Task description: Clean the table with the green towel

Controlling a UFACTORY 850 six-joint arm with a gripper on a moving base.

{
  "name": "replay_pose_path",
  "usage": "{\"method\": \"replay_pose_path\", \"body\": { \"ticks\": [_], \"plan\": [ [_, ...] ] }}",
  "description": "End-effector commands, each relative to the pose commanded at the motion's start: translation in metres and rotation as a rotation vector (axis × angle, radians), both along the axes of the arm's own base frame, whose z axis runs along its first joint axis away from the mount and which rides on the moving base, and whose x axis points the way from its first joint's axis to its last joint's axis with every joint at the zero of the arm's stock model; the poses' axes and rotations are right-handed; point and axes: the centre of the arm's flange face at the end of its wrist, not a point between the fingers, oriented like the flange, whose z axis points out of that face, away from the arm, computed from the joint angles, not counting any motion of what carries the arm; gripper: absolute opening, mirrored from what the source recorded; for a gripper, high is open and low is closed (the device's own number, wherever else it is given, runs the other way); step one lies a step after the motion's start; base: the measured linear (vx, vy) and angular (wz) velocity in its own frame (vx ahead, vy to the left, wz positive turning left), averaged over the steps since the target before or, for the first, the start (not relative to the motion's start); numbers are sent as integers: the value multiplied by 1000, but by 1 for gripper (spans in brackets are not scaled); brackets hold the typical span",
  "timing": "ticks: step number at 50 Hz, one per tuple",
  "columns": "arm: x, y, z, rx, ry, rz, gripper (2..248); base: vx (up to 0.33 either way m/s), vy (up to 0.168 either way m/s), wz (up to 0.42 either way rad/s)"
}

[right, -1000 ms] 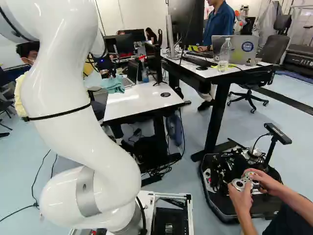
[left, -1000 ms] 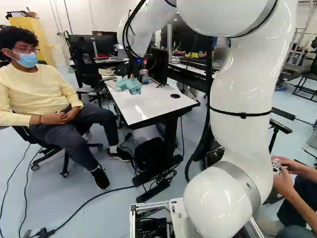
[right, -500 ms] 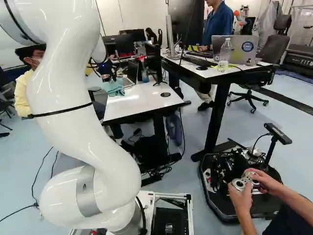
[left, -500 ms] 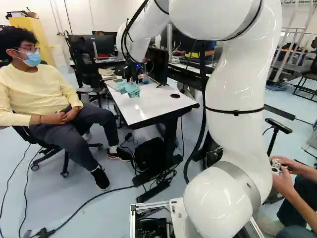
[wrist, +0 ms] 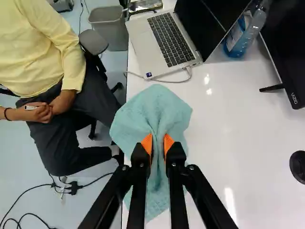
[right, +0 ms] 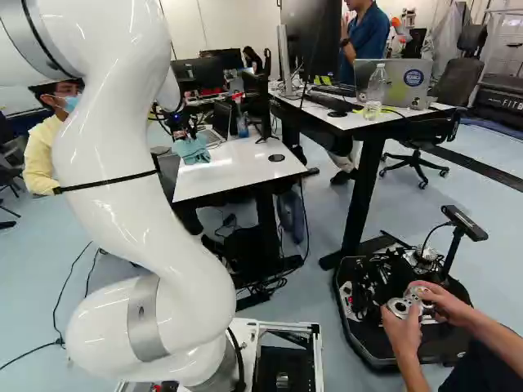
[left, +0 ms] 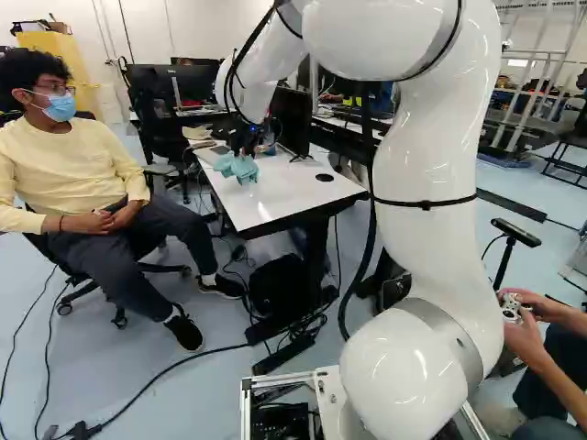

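Okay, base unmoved, arm shifted: my end effector (wrist: 158, 143) has mainly lowered the green towel (wrist: 159, 107) toward the table (wrist: 233, 152) over the last second. Fingers nearly closed, orange pads (wrist: 147, 142) pinching a bunched fold from both sides. The towel spreads ahead of and under the grip, partly past the table's edge on the seated person's side. Looks like a wiping pass or its setup; can't tell if the cloth presses on the surface. Next probably needs light downward contact and a sweep inward, clear of the laptop (wrist: 162, 43) and its cable (wrist: 174, 81), which could snag. Containers: spray bottle (wrist: 243, 33) beyond the laptop, blue liquid inside; gray bin (wrist: 106, 24) past the edge, contents unclear; clear bottle (right: 377, 86) on the other desk (right: 359, 121), contents unclear.
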Motion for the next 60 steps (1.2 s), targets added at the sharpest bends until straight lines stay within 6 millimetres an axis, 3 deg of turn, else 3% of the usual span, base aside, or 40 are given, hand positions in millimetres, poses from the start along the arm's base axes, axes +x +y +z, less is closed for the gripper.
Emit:
{"method": "replay_pose_path", "body": {
  "ticks": [60],
  "plan": [
    [26, 12, -72, -6, 5, -2, 51, 0, 0, 0]
  ]
}}
